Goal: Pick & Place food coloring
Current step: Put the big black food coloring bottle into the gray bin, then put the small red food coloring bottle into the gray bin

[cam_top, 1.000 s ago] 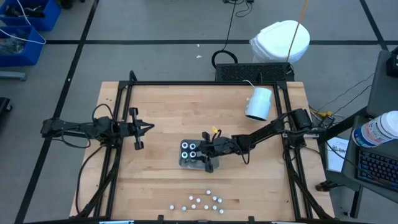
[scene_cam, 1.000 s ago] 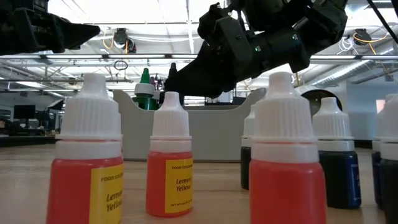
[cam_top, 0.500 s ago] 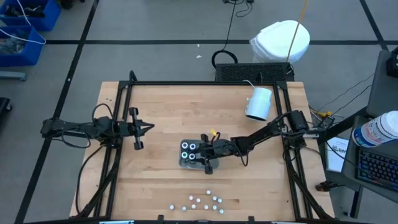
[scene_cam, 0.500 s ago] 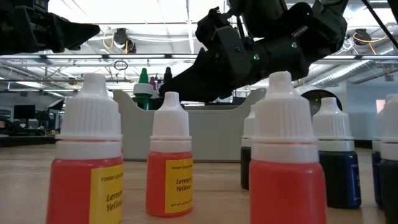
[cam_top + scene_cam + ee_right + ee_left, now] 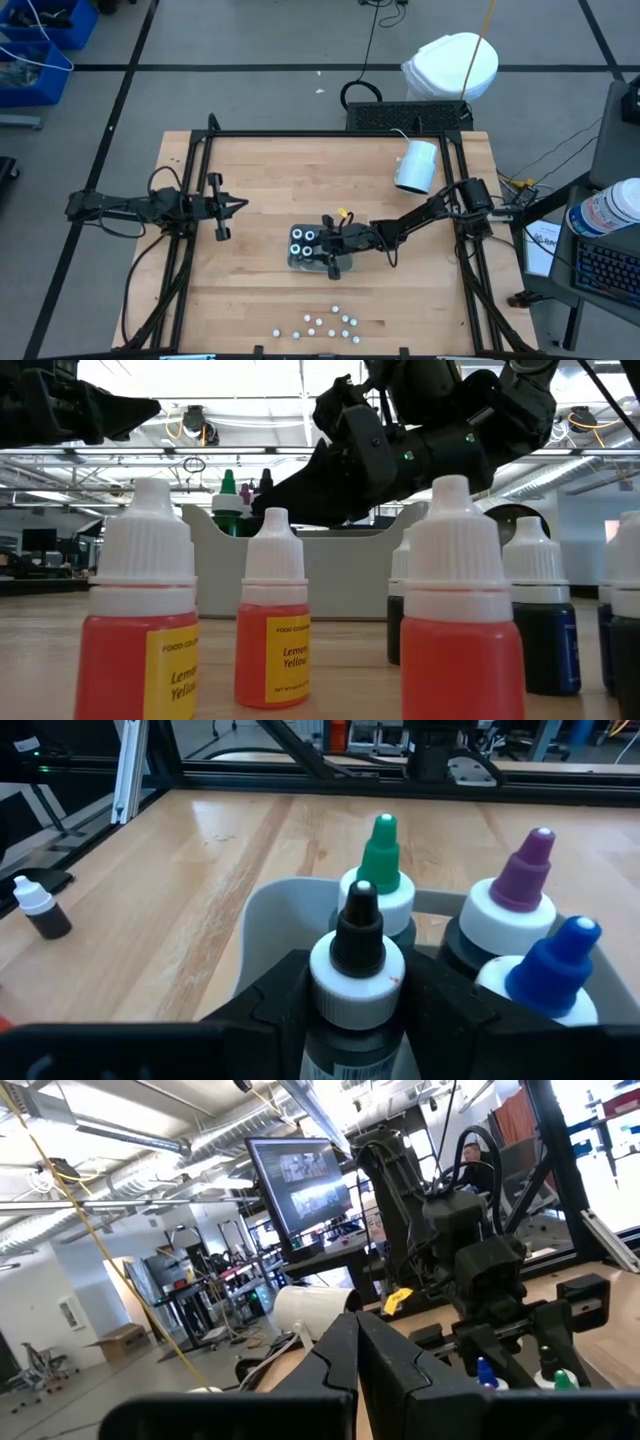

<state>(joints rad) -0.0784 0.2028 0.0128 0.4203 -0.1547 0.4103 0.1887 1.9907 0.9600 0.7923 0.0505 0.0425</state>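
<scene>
Wooden tabletop [image 5: 260,180]: right gripper [image 5: 350,1005] clamping black-tipped food coloring bottle [image 5: 356,965] over grey tray [image 5: 270,910]. Left gripper [image 5: 222,206] shut, parked well apart. Risk: knocking neighbouring green-tipped bottle [image 5: 379,870] during lowering.

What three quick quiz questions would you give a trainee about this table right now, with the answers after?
1. Which tip colour has the bottle between the fingers of the right hand? A green, B black, C purple.
2. True or false: the left hand is over the grey tray.
3. Fill in: the white cup lies on its ____.
Key: 1 B. 2 false; it waits, shut, at the table's left side. 3 side.
</scene>
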